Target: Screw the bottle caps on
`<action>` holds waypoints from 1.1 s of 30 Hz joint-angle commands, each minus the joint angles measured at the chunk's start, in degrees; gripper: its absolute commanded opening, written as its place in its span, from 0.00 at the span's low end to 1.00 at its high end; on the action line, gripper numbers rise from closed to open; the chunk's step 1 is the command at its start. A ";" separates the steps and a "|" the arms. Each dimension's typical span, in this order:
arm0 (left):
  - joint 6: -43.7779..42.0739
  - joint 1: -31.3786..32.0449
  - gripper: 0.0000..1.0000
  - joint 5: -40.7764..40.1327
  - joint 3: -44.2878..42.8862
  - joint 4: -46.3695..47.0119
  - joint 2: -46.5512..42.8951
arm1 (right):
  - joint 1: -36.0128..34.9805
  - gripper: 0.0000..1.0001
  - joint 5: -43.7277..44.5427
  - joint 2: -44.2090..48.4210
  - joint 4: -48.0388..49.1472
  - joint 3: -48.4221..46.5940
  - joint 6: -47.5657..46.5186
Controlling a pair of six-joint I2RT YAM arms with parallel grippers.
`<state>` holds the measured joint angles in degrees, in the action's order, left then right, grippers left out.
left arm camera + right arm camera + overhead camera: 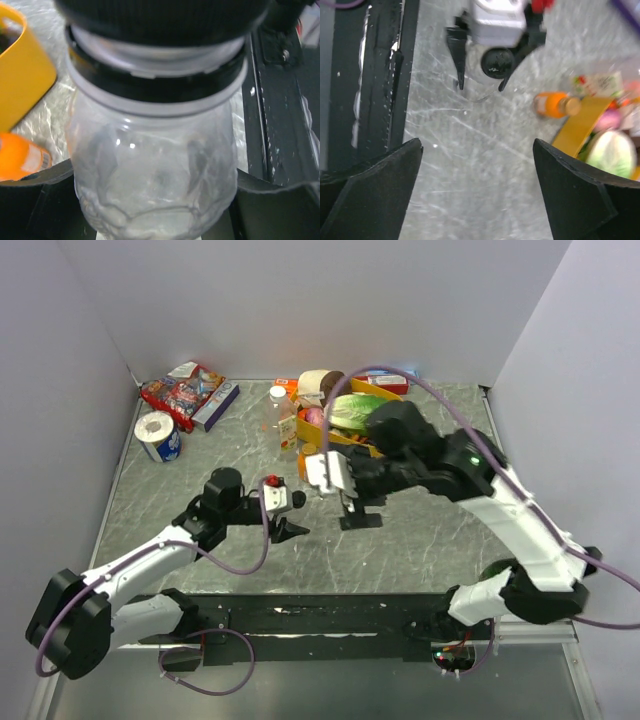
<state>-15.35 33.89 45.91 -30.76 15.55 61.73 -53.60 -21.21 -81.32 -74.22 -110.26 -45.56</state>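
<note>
The left gripper (480, 75) clenches the clear greyish plastic bottle (152, 170), its black ribbed cap (160, 20) not yet screwed down; the right gripper (477, 190) hangs released.

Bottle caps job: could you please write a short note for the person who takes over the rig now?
Left gripper: shut on the greyish bottle, held upright.
Right gripper: open, empty, apart from it.
Not done yet: black cap sits high on that bottle; not screwed down.
To do: orange bottle and clear bottle by the yellow box seem to carry caps; check and tighten them.
</note>
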 commanded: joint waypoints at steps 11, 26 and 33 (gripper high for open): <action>-23.32 0.04 0.01 8.32 -13.97 -21.71 4.71 | -0.36 0.70 -14.38 -9.47 -6.29 -11.65 -18.60; -15.50 -0.05 0.01 5.68 -10.90 -12.83 1.46 | -0.62 0.62 -11.92 -13.60 -10.07 -12.53 -14.65; -14.53 0.04 0.01 5.68 -11.16 -11.60 1.63 | -0.62 0.59 -11.92 -15.18 -9.81 -13.40 -12.89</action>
<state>-30.68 33.89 50.65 -42.02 0.51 64.34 -53.87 -33.39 -95.50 -77.28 -120.88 -60.23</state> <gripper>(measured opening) 0.649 0.608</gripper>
